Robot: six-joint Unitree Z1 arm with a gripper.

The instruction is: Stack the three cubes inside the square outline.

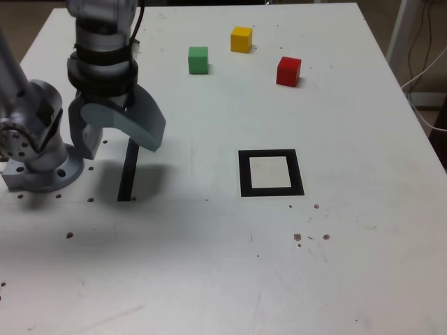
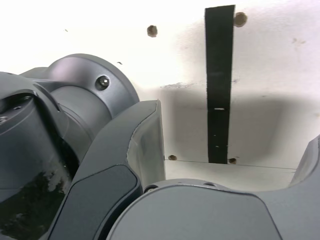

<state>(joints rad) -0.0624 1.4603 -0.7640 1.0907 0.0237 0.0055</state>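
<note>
Ext view only: cubes (image 1: 241, 54), square outline (image 1: 271, 173). Wrist: strip (image 2: 219, 85) btwn wide, empty jaws.

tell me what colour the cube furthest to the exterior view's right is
Red; clearest in the exterior view.

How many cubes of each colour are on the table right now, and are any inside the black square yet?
Red cube: 1
Yellow cube: 1
Green cube: 1
Total: 3 cubes, all lying apart at the far end of the table.
Inside the black square outline: 0
</note>
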